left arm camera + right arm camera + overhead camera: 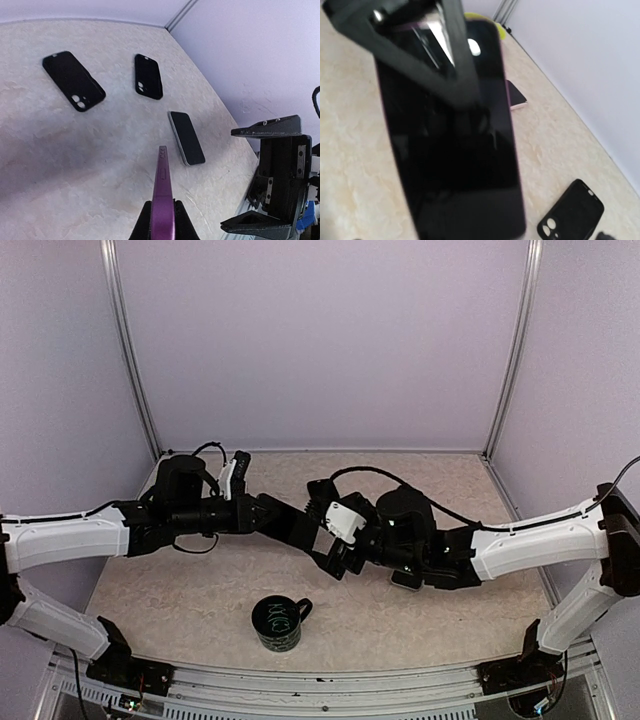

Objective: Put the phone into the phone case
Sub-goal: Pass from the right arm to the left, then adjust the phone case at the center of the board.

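The left pincer [161, 216] is clamped on the purple phone [162, 185], gripping it by one end so that it stands edge-on above the middle of the surface [200, 600], clear of it; seen from the left wrist, the thin purple side with its buttons runs straight out from between the fingers; the right pincer [245, 180] sits just beside the phone on its screen side, its jaws spread wide apart with nothing between them; from the right wrist the phone's dark glass fills most of the view, facing that camera, with a black finger of the left pincer crossing its upper end; flat on the surface beyond lie one black case [73, 81] and a second black case [148, 76], apart from each other and toward a corner where two walls meet, each with its camera cut-outs showing; a spare phone [186, 137] lies screen-up nearer the edge along the wall; a dark mug [280, 625] stands near the middle of the front edge.
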### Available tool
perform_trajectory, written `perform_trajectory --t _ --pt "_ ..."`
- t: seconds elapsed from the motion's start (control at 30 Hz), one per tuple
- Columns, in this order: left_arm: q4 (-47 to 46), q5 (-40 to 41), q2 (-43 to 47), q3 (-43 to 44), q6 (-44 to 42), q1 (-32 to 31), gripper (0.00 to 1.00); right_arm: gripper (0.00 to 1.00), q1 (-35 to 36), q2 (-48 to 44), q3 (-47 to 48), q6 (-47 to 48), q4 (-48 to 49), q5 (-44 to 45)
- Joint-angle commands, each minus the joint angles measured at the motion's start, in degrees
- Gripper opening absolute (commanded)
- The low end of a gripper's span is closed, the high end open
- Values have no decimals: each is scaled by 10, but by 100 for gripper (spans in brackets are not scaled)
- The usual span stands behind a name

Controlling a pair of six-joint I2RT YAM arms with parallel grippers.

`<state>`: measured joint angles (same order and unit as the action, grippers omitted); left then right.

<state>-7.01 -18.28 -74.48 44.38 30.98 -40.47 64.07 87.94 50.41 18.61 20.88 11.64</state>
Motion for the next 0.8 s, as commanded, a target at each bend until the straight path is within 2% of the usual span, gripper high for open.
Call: perform_trajectory --t 0.0,0.17,0.3,0.63,0.77 --pt "-13 104 59 -4 -14 6 0 100 -23 -22 19 -65 -3 0" --pt "-10 174 111 -32 -5 8 0 100 -61 -4 64 -140 -53 13" --pt "-3 217 149 -52 2 8 0 100 -76 37 115 -182 -95 64" --pt "22 265 205 -79 15 8 0 96 -108 193 274 -339 -248 153" --pt "28 278 225 -90 19 8 0 92 -131 241 317 -386 -287 141"
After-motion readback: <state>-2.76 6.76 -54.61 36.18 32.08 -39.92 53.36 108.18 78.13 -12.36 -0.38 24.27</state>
